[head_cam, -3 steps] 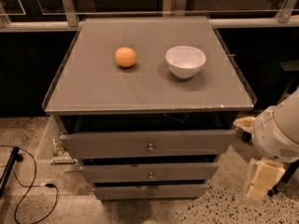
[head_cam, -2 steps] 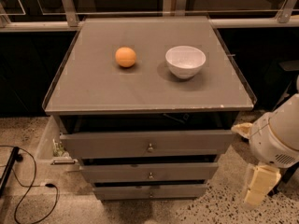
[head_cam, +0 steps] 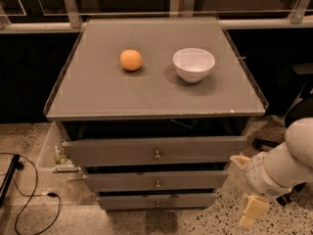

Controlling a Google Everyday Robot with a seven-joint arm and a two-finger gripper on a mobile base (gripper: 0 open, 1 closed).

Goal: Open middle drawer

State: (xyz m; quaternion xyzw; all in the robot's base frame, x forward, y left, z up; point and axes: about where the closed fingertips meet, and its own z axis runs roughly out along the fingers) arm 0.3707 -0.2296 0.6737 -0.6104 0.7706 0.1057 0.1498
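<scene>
The grey cabinet has three drawers. The middle drawer (head_cam: 122, 181) is the second one, a flat grey front with a small round metal knob (head_cam: 157, 184); its front sits a little behind the top drawer's front, and its inside does not show. My gripper (head_cam: 246, 186) hangs at the lower right, off the cabinet's right side and level with the middle drawer. Its cream fingers (head_cam: 252, 210) stand apart, open and empty, touching nothing.
The top drawer (head_cam: 112, 151) is pulled out a little, showing a dark gap under the tabletop. An orange (head_cam: 131, 60) and a white bowl (head_cam: 193, 64) sit on the cabinet top (head_cam: 98, 92). The bottom drawer (head_cam: 127, 201) is lowest. Black cables (head_cam: 19, 199) lie on the floor at left.
My arm and gripper have shifted slightly left and down, closer to the cabinet's right side. The drawers, orange and bowl have not moved.
</scene>
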